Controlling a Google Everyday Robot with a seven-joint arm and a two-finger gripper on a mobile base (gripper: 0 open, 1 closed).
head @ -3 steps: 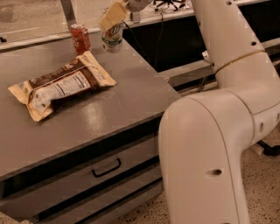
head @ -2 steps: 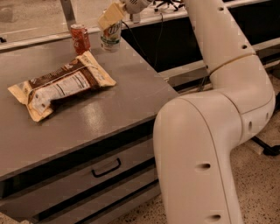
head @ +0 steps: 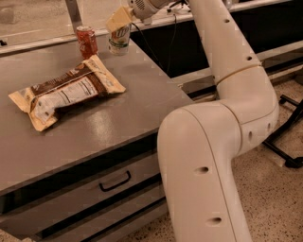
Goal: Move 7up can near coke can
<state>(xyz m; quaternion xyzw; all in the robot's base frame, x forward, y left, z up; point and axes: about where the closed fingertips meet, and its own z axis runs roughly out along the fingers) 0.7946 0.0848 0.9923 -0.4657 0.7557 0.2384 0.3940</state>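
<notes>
The 7up can (head: pixel 120 40), white and silver with green lettering, stands upright near the far right edge of the grey table (head: pixel 142 90). The coke can (head: pixel 87 41), red with a silver top, stands upright about one can-width to its left. My gripper (head: pixel 121 20) reaches in from the upper right and sits right over the top of the 7up can, hiding its lid. The two cans are apart and do not touch.
A large tan-and-brown snack bag (head: pixel 66 92) lies flat on the table in front of the cans. A grey post (head: pixel 73 14) rises behind the coke can. The table front has drawers with a dark handle (head: pixel 113 182). My arm's big white links (head: pixel 213 156) stand at the table's right.
My arm's lower links have swung left, closer to the table. The gripper stays at the top of the 7up can, and the coke can stands where it was, but the 7up can has shifted slightly left.
</notes>
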